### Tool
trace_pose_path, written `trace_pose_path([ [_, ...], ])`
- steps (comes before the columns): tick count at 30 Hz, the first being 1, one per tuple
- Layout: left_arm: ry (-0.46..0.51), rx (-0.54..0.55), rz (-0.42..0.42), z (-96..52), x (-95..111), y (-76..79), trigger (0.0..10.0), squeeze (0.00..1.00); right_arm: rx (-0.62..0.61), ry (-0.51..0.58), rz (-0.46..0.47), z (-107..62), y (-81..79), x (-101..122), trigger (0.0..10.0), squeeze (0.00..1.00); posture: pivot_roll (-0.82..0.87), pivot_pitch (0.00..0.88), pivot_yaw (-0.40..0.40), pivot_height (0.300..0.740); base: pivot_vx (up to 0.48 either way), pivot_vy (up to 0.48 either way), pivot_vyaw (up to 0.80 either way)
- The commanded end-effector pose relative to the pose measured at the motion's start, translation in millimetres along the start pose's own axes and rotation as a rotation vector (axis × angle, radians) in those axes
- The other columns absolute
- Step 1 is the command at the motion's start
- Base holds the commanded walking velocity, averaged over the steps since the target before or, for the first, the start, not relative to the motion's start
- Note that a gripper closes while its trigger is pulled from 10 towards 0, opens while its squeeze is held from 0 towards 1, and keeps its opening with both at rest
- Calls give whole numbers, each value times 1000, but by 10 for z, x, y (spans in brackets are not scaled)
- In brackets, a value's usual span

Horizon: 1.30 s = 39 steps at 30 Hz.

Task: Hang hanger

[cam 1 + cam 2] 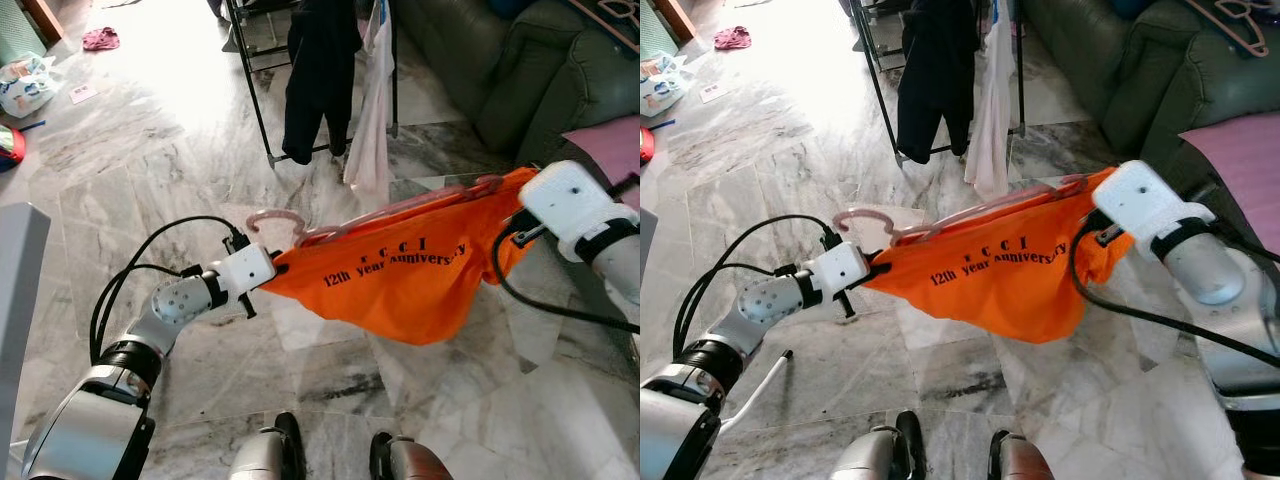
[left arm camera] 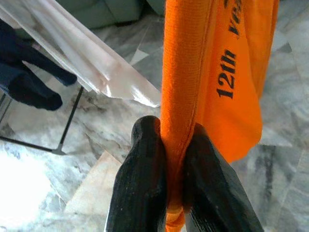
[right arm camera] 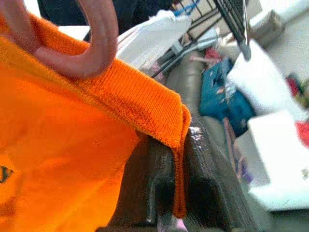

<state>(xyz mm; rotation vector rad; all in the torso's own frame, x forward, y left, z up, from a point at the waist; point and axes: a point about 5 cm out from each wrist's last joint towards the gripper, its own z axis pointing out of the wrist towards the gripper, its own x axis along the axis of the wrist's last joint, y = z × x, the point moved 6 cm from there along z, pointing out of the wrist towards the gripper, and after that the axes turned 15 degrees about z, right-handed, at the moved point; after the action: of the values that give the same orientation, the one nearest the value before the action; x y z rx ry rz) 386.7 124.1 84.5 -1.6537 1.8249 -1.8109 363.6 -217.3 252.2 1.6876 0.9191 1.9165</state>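
Left eye view looks down at a marble floor (image 1: pixel 150 170) with lots of open room at the far left. A bag (image 1: pixel 22 82) and a pink cloth (image 1: pixel 100 39) lie far off there, near the edge.

The left gripper (image 1: pixel 272 268) is low on the left. Its two black fingers (image 2: pixel 140 188) are squeezed tight on one end of an orange shirt (image 1: pixel 400 275). In the left wrist view the cloth is pinched flat between them.

The shirt hangs in the air between both arms, like a little hammock, above the floor. It has black words on it. A pink hanger (image 1: pixel 300 228) lies along the shirt's top edge, and its hook curls up near the left gripper.

Far behind the shirt stands a black rack (image 1: pixel 255 90). A dark garment (image 1: pixel 318 70) and a white garment (image 1: pixel 372 120) hang on it. There is open floor between the shirt and the rack.

The right gripper (image 3: pixel 176 193) is on the right. Its fingers are pressed together on the shirt's other end. A green couch (image 1: pixel 520 70) is at the far right, close to that arm.
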Motion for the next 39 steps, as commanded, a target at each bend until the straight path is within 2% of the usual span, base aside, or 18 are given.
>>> trace_pose_path([
  [1,-230,-94,-99,-342,-575,350,0,0,-129,-14,-115,-36,387,31,0,0,-164,271,108,740,0,0,0],
  [4,-219,-94,-100,-317,-548,358,0,0,-66,-33,-209,0,242,-16,0,0,-163,271,107,740,0,0,0],
  [5,-219,-94,-100,-317,-548,358,0,0,-66,-33,-209,0,242,-16,0,0,-163,271,107,740,0,0,0],
  [7,-207,-98,-91,-289,-516,362,0,0,18,-60,-296,20,53,-125,0,0,-158,271,106,740,0,0,0],
  [11,-218,-134,-54,-279,-518,404,0,0,63,-87,-319,10,-53,-238,0,0,-154,272,104,740,0,0,0],
  [14,-259,-200,-5,-338,-599,524,0,0,25,-109,-327,-5,52,-300,0,0,-153,272,106,740,0,0,0],
  [18,-281,-217,-8,-381,-649,569,0,0,3,-115,-350,-15,130,-316,0,0,-153,272,106,740,0,0,0],
  [19,-306,-239,-7,-438,-707,623,0,0,-12,-119,-393,-25,204,-329,0,0,-155,274,107,740,0,0,0],
  [26,-363,-289,8,-556,-829,735,0,0,-65,-129,-464,-58,392,-342,0,0,-158,272,108,740,0,0,0],
  [28,-363,-288,7,-557,-829,736,0,0,-67,-130,-465,-58,398,-342,0,0,-158,272,108,740,0,0,0],
  [32,-365,-281,-3,-562,-834,742,0,0,-92,-123,-395,-47,404,-347,0,0,-157,273,104,740,0,0,0],
  [33,-360,-260,-17,-544,-823,715,0,0,-87,-129,-329,-40,348,-393,4039,0,-157,273,104,740,0,0,0],
  [34,-360,-260,-17,-544,-823,715,0,0,-87,-129,-329,-40,348,-393,4039,0,-157,273,104,740,0,0,0],
  [35,-347,-197,-58,-495,-791,625,0,0,-58,-165,-220,-58,185,-566,10000,0,-151,272,100,740,0,0,0],
  [36,-347,-197,-58,-495,-791,625,0,0,-58,-165,-220,-58,185,-566,10000,0,-151,272,100,740,0,0,0],
  [39,-321,-144,-81,-439,-736,528,0,0,-16,-214,-110,-123,-54,-800,10000,0,-145,272,100,740,0,0,0],
])
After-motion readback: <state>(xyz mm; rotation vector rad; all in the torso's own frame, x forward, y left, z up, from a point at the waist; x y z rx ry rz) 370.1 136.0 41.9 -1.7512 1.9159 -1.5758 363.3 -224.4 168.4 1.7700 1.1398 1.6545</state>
